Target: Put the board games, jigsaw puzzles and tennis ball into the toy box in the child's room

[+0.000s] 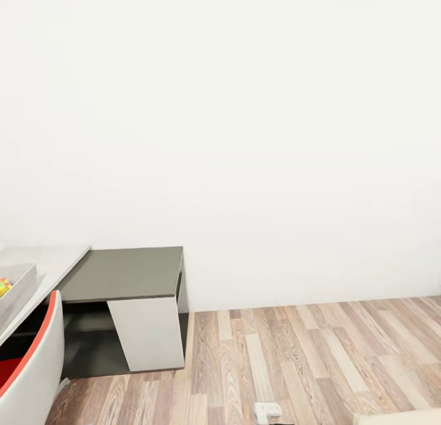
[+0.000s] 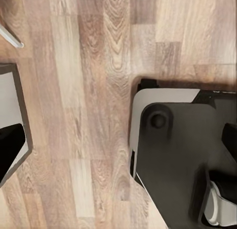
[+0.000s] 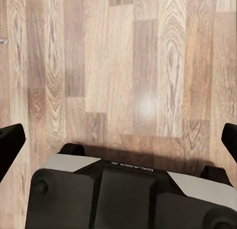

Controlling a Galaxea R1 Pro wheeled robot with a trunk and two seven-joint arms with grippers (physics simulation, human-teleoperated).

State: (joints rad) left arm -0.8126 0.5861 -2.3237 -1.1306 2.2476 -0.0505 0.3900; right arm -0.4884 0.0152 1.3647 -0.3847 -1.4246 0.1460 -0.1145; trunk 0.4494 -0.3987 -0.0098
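The table stands at the left of the head view, with a pale grey top (image 1: 58,259), a dark grey section (image 1: 125,272) and a white cabinet door (image 1: 150,333). The light grey toy box (image 1: 18,281) sits on the pale top, cut off by the picture's edge. A small yellow, pink and green patch (image 1: 3,286) shows inside it, probably a jigsaw puzzle. The board games, the tennis ball and the bed are out of view. My left gripper (image 2: 118,142) and right gripper (image 3: 118,142) hang open over the wooden floor with nothing between their fingers.
A white chair with a red seat (image 1: 30,364) stands in front of the table at the lower left. A white wall (image 1: 275,137) rises behind, and wooden floor (image 1: 318,357) stretches to the right. A cream corner (image 1: 398,417) pokes in at the bottom right. My dark base (image 3: 123,199) lies under both wrists.
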